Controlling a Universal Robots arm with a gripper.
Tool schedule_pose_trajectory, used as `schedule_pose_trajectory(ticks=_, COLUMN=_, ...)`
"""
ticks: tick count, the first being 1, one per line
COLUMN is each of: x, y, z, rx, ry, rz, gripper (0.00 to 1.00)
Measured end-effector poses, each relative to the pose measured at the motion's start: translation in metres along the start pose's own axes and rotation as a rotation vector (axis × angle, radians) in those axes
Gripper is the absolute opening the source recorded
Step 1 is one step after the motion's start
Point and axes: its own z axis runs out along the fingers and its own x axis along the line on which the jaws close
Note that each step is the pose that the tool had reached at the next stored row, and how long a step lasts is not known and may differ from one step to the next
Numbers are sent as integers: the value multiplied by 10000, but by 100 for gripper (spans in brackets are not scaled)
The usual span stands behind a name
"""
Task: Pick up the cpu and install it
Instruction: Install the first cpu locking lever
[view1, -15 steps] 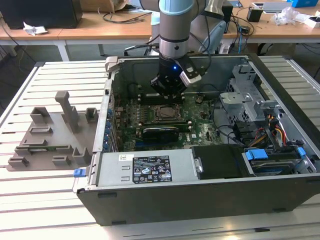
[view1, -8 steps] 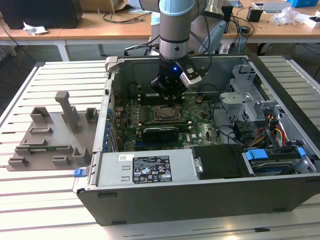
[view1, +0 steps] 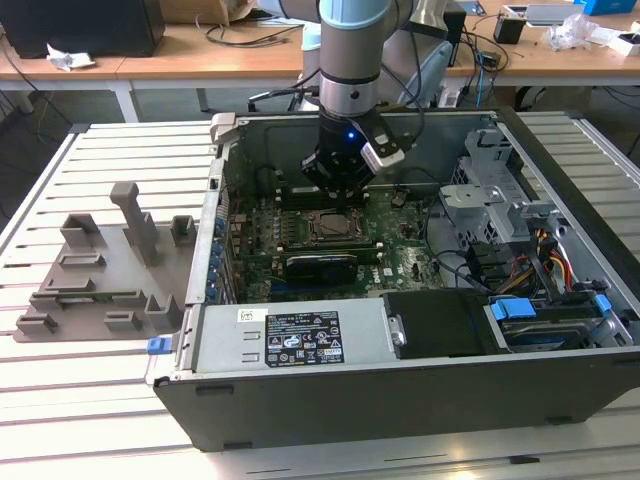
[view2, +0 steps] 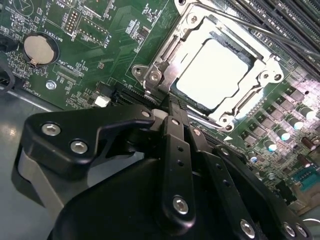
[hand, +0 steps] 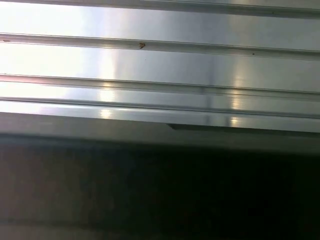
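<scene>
"Pale silver metal inside the socket frame: is that the cpu?"

"Affirmative. In the second wrist view the cpu lies flat in the socket, just beyond the fingertips, with the frame's arms along its edges. It appears seated square, not tilted."

"State of the gripper?"

"The fingers are drawn together and nothing shows between them. Their tips stand at the near edge of the socket frame, close to its hinge. Contact with the frame cannot be confirmed."

"Task progress?"

"Judged from position alone: pick-up is complete and the cpu is placed. The frame looks lowered over it. A thin lever rod runs on the far side of the socket from the fingers, and whether it is latched cannot be told. Securing may therefore remain open."

"What does each view contribute?"

"The exterior view gives context: the gripper is lowered into the open computer case, directly above the socket, and a grey fixture tray sits well away from the fingers, outside the case. The cpu's surface is not legible there. The second wrist view supplies the detail: chip, frame, finger closure, the green motherboard and a coin cell off to one side of the fingers. The first wrist view shows ribbed pale metal slats above a dark band; it adds nothing on the socket."
</scene>
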Motion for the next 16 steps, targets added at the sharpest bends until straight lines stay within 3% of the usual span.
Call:
schedule_pose_trajectory(ticks=12, x=-52, y=-9, z=45, rx=-7, ry=64, rz=0, gripper=11)
schedule_pose_trajectory(ticks=16, x=-53, y=-8, z=46, rx=-356, ry=42, rz=-5, gripper=11)
